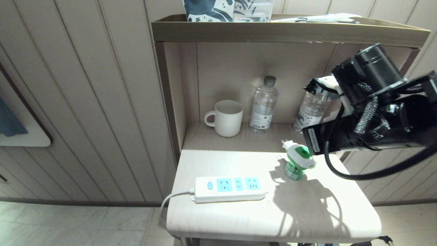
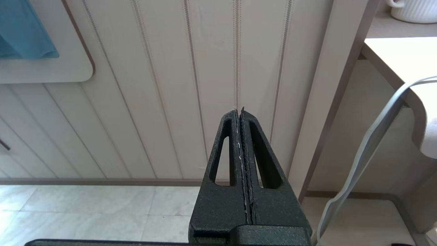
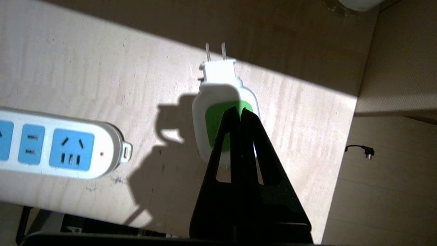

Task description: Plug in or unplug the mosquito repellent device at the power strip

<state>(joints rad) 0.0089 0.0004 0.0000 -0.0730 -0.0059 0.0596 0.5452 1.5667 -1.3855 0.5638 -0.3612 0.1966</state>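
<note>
Repellent device (unplugged) under closed right jaws, beside power strip

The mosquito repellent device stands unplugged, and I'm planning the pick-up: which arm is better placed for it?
The right. Its gripper hovers directly over the mosquito repellent device; the left gripper faces the wall panelling beside the table.
</note>
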